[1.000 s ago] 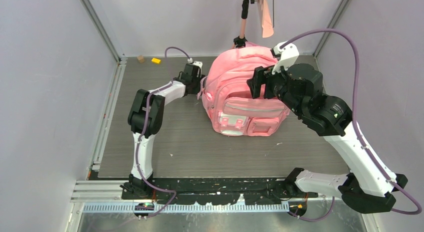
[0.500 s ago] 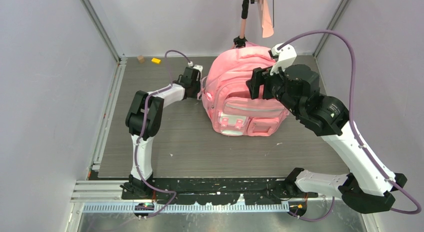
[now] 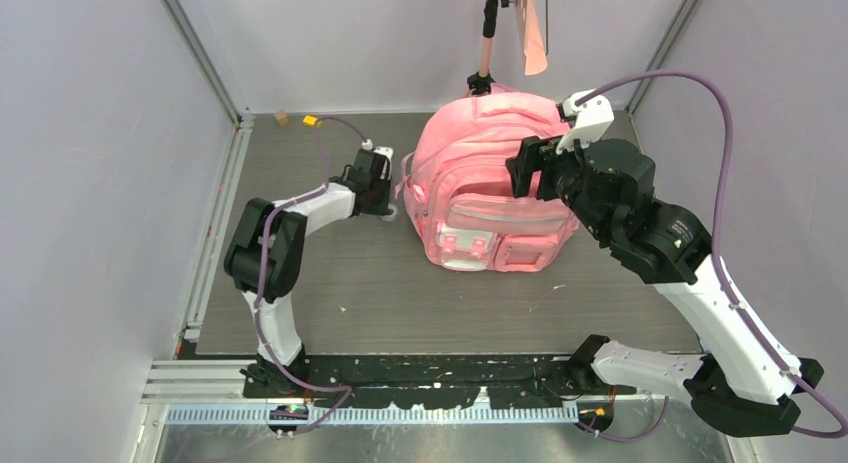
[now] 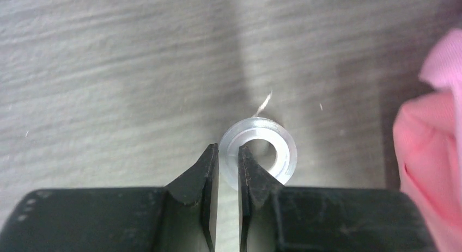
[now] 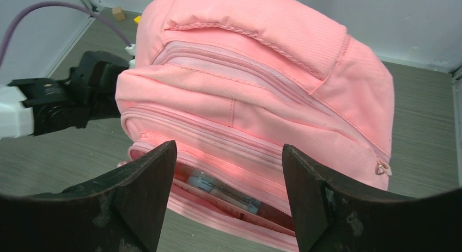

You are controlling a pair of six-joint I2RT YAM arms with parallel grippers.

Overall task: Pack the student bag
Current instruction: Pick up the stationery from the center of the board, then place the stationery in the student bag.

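Observation:
The student bag (image 3: 490, 173) stands upright at the back middle of the table, bright pink, and fills the right wrist view (image 5: 256, 72). A front pocket (image 5: 239, 200) gapes, with a grey-blue item and a flat strip inside. My right gripper (image 5: 229, 148) hovers open above that pocket, over the bag's right side in the top view (image 3: 522, 168). My left gripper (image 4: 228, 147) is low on the table just left of the bag (image 4: 430, 137). It is shut on the wall of a translucent ring (image 4: 287, 154), one finger outside and one in its hole.
A yellow block (image 3: 312, 121) and a small brown block (image 3: 282, 117) lie at the back left corner. A stand (image 3: 487, 43) with a hanging pink cloth (image 3: 534, 33) rises behind the bag. Grey walls close in the table on three sides.
My left gripper has drawn back from the bag's side, dropped to the table and closed on the ring. My right gripper has shifted slightly right and stays open.

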